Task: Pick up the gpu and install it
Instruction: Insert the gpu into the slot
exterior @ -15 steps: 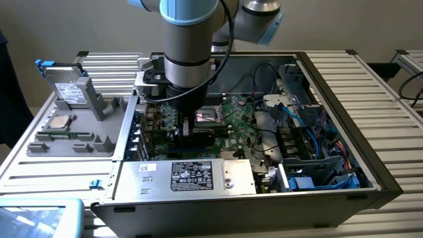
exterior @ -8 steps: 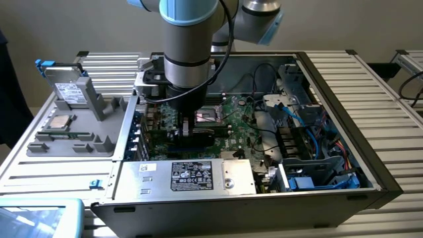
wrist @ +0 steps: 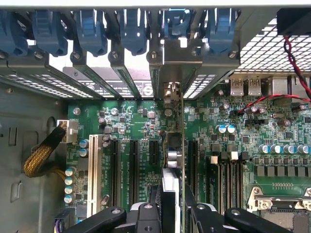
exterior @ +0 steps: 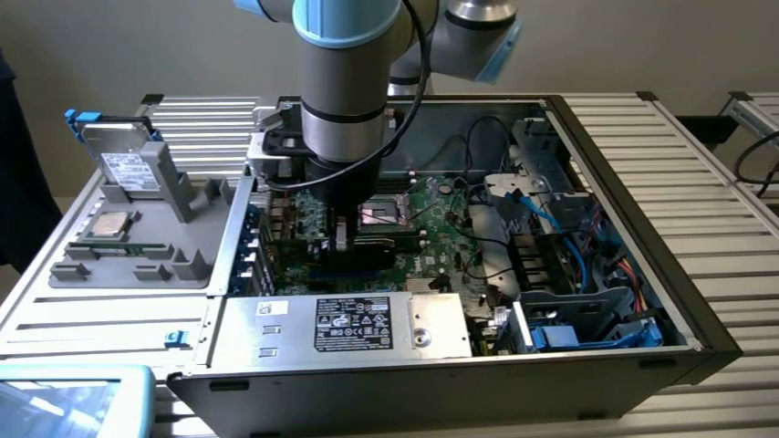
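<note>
Gripper (wrist: 171,206) clamped on the gpu (wrist: 171,158), edge-on above the motherboard (wrist: 272,131) slots, both card faces hidden.

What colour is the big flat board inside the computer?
The motherboard is green, clearest in the wrist view.

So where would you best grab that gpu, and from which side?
Probably by its upper long edge, from straight above, squeezing its two flat faces. The gpu stands on edge, bracket at the case's rear, slots beneath, leaving only that edge free. The gripper pinches it so.
</note>
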`<state>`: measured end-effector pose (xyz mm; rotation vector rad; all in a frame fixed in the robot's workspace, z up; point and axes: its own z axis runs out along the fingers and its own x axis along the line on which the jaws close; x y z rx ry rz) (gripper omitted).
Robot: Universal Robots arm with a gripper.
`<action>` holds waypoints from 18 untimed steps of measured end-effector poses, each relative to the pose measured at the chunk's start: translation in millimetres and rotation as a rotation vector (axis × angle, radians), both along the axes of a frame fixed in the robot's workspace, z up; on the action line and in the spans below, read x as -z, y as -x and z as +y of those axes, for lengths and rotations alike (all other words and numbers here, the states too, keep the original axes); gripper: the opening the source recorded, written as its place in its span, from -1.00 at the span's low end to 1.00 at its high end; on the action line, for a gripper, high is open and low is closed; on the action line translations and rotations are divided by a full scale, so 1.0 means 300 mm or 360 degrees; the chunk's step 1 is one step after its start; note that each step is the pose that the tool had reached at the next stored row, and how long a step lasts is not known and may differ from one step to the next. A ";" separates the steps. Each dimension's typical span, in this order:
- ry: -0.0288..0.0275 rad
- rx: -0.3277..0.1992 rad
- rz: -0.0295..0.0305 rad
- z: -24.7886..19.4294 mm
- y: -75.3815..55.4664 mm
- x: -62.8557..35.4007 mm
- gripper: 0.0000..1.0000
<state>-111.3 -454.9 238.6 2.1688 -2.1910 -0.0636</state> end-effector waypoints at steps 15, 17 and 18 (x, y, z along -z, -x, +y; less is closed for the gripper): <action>0.00000 -0.0005 -0.00002 0.000 0.000 0.001 -0.43; 0.00002 -0.0006 -0.00015 0.000 0.000 0.001 -0.43; 0.00002 -0.0008 -0.00017 0.000 0.000 0.001 -0.43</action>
